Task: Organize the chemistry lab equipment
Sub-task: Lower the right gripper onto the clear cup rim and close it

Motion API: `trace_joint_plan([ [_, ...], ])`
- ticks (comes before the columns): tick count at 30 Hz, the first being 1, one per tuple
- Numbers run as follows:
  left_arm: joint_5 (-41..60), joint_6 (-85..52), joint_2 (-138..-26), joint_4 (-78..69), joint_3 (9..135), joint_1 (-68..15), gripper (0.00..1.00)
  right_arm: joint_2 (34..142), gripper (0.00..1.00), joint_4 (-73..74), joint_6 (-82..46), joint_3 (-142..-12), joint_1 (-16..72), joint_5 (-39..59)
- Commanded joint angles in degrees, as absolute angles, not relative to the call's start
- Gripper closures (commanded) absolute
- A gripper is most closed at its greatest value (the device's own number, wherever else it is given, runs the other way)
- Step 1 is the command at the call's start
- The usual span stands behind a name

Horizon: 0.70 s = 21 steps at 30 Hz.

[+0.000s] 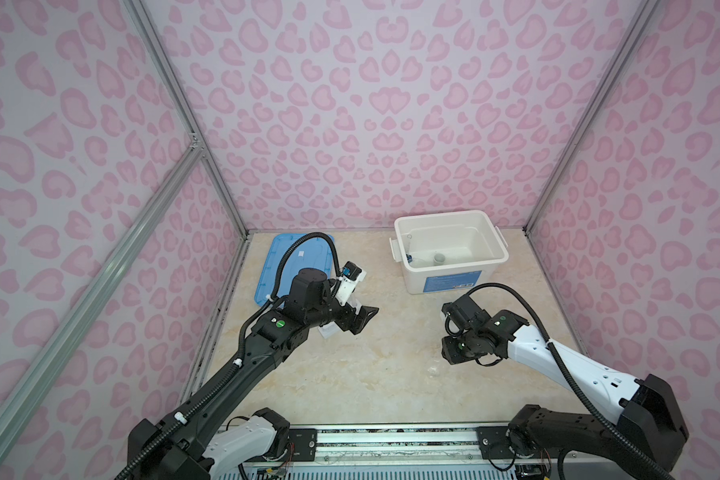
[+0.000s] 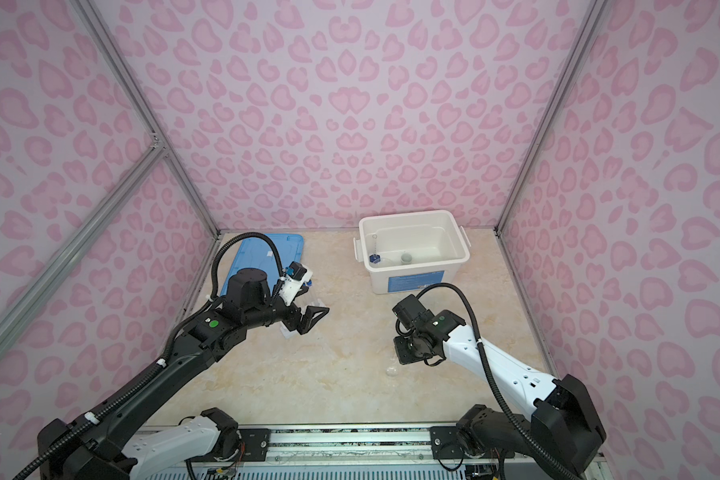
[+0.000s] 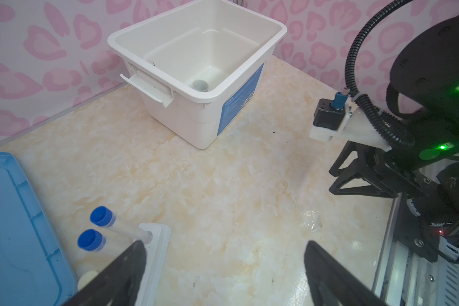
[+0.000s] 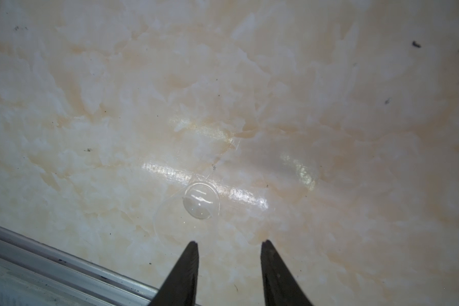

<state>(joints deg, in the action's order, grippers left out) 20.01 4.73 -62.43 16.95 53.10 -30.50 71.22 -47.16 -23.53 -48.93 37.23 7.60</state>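
Note:
A white rack [image 3: 157, 238] lies on the marble table by my left gripper [image 3: 224, 246], which is wide open and empty; one finger [image 3: 133, 259] overlaps the rack's edge. Two blue-capped test tubes [image 3: 101, 216] stick out of the rack sideways toward the lid. A clear petri dish [image 4: 200, 201] rests on the table just beyond the tips of my right gripper [image 4: 230, 242]. Its jaws stand apart with nothing between them. In both top views a small white cup [image 1: 438, 258] and a blue-based cylinder [image 2: 374, 258] stand inside the bin.
The white bin [image 1: 449, 220] stands open at the back right. Its blue lid [image 1: 296, 266] lies flat at the back left, partly under my left arm. A metal rail [image 1: 391, 440] runs along the table's front edge. Pink patterned walls enclose three sides.

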Motion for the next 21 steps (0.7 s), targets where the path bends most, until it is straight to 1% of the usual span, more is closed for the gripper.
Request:
trace_joint_plan([
  [1, 20.8, 5.2, -62.6, 15.1, 52.9, -30.5, 0.05, 72.7, 0.63, -45.7, -24.4, -48.5, 37.8, 9.1],
  [10, 20.9, 5.2, -63.0, 15.0, 52.8, -30.5, 0.05, 76.4, 0.64, -46.5, -23.5, -48.2, 39.7, 10.0],
  [17, 20.7, 5.2, -62.8, 14.9, 52.6, -30.5, 0.05, 78.2, 0.70, -44.9, -23.4, -46.7, 39.8, 10.4],
  [21, 20.6, 5.2, -62.8, 14.9, 52.5, -30.5, 0.05, 79.4, 0.71, -43.5, -23.5, -46.5, 39.9, 10.6],
])
